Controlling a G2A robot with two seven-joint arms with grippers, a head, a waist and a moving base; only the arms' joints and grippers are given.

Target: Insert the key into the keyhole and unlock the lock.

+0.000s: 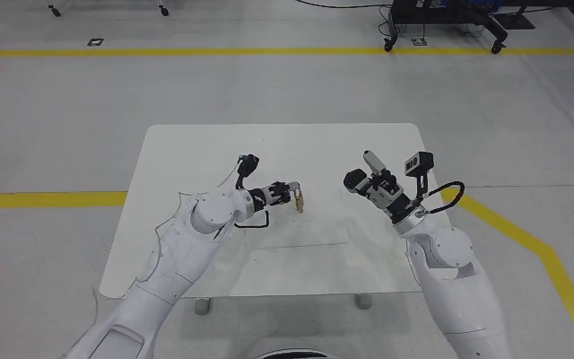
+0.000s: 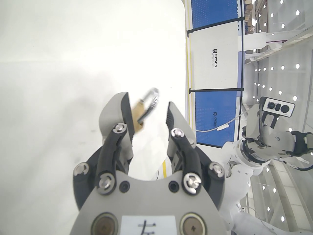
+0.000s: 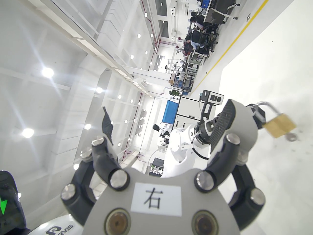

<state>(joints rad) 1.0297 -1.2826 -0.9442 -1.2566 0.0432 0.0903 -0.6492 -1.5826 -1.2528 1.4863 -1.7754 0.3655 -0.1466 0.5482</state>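
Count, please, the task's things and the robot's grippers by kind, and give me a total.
padlock: 1
key: 1
grippers: 2, the left gripper and the right gripper
total: 4

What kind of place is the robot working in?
Probably a robotics laboratory in an industrial hall: yellow taped lines on the pale grey floor, blue and white partition panels, and desks with monitors behind.

One-character labels (image 2: 148,225) mark the left gripper (image 2: 148,101) and right gripper (image 3: 167,106); panels (image 2: 214,59) bear logos.
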